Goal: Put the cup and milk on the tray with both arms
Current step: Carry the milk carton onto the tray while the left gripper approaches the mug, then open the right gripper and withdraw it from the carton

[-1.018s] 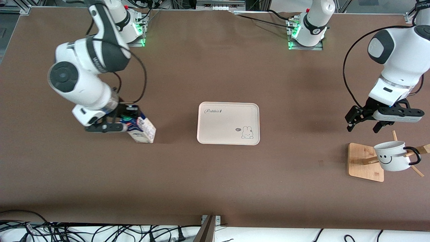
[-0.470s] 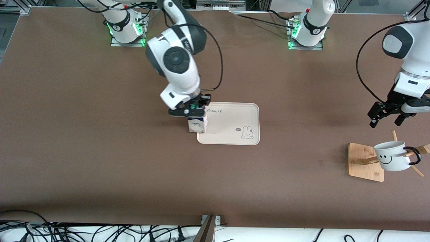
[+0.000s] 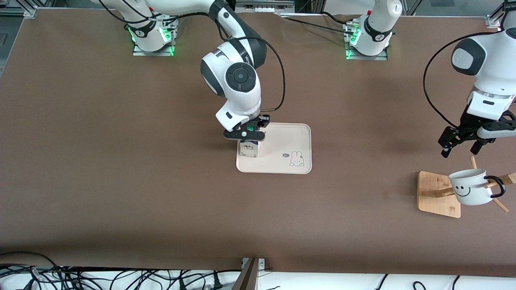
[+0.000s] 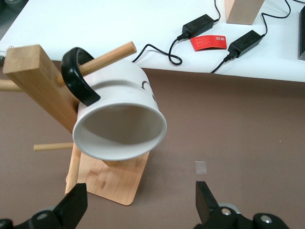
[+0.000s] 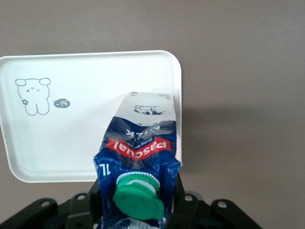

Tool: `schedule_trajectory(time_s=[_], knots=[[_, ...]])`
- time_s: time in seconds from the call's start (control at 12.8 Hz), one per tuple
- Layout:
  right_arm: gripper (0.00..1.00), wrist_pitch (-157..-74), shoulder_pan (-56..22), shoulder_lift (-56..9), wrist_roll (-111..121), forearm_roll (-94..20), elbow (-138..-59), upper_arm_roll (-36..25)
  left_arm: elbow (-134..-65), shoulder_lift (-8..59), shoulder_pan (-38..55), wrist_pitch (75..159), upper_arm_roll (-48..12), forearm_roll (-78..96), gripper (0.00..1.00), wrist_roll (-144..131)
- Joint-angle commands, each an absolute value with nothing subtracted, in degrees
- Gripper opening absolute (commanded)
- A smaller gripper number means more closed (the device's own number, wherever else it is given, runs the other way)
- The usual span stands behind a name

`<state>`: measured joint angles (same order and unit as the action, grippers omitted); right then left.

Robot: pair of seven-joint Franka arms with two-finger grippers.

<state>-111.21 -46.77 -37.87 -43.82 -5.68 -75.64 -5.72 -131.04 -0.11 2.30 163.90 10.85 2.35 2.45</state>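
Milk carton (image 3: 249,149) stands pinched at its top in the right gripper (image 3: 246,135) over the tray's (image 3: 282,139) end toward the right arm, while the cup (image 3: 469,186) hangs on a wooden rack (image 3: 437,193) under the wide-open left gripper (image 3: 459,145).

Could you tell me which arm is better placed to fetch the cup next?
The left. Its open gripper hangs beside the cup on the wooden rack, while the right gripper holds the milk over the tray.
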Motion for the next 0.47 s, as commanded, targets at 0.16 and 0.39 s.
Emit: schedule_trajectory(time_s=[0.16,0.39], knots=[[0.99,-111.53,-46.76,-39.37,-43.95,-6.06,-73.74,-6.24,-131.57,-0.44,2.72,164.53,10.2,1.58,1.0,1.41],[1.0,-110.84,-46.49,-37.89,-43.77,-6.15,-73.04,-6.85,-131.57,-0.35,2.72,164.35,8.62,1.49,1.0,1.15]])
